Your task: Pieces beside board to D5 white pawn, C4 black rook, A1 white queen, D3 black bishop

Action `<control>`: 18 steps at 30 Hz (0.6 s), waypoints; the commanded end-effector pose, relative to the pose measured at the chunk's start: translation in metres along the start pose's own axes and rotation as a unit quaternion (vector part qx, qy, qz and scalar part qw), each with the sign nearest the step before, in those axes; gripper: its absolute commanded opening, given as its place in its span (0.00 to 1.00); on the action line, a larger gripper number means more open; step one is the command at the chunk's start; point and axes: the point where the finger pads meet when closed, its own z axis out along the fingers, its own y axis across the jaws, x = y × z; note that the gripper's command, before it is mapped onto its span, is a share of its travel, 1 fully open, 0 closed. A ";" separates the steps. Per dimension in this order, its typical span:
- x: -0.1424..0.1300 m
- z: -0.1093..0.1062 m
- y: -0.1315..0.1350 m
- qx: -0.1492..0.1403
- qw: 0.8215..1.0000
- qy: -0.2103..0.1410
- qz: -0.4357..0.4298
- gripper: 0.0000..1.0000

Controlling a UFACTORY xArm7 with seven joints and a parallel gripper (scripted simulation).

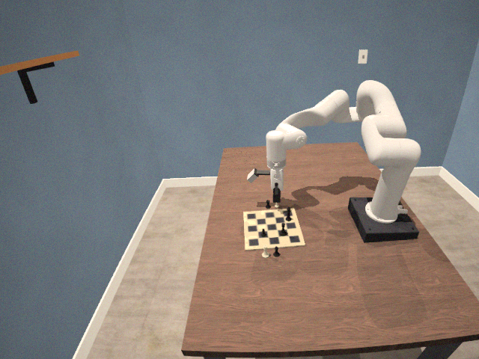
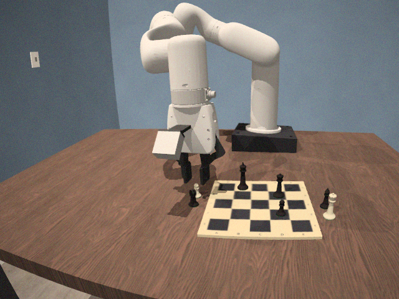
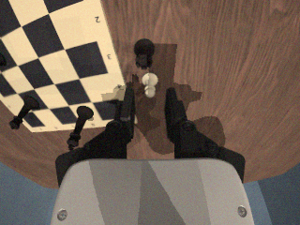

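My gripper (image 1: 276, 201) (image 2: 195, 181) (image 3: 150, 98) is open and empty, pointing down above the white pawn (image 1: 277, 205) (image 2: 197, 190) (image 3: 150, 83). The pawn stands on the table off the board's A side. The black rook (image 1: 267, 204) (image 2: 192, 199) (image 3: 143, 52) stands close to the pawn. The black bishop (image 1: 276, 252) (image 2: 326, 200) and white queen (image 1: 265, 253) (image 2: 330, 208) stand upright off the E side of the board (image 1: 248, 247) (image 2: 209, 234) (image 3: 104, 35).
On the board, the black king (image 1: 288, 215) (image 2: 242, 178) (image 3: 81, 124) stands on B5, the black queen (image 1: 283, 229) (image 2: 278, 188) (image 3: 25, 110) on D4 and a black pawn (image 1: 263, 232) (image 2: 281, 208) on D2. The arm's base (image 1: 382, 229) (image 2: 264, 141) is behind the board.
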 end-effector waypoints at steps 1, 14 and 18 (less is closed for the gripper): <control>0.001 -0.002 0.000 0.000 1.000 0.002 0.000 0.34; 0.001 0.002 0.000 0.000 1.000 0.002 0.000 0.34; 0.001 0.005 0.000 0.000 1.000 0.002 0.000 0.34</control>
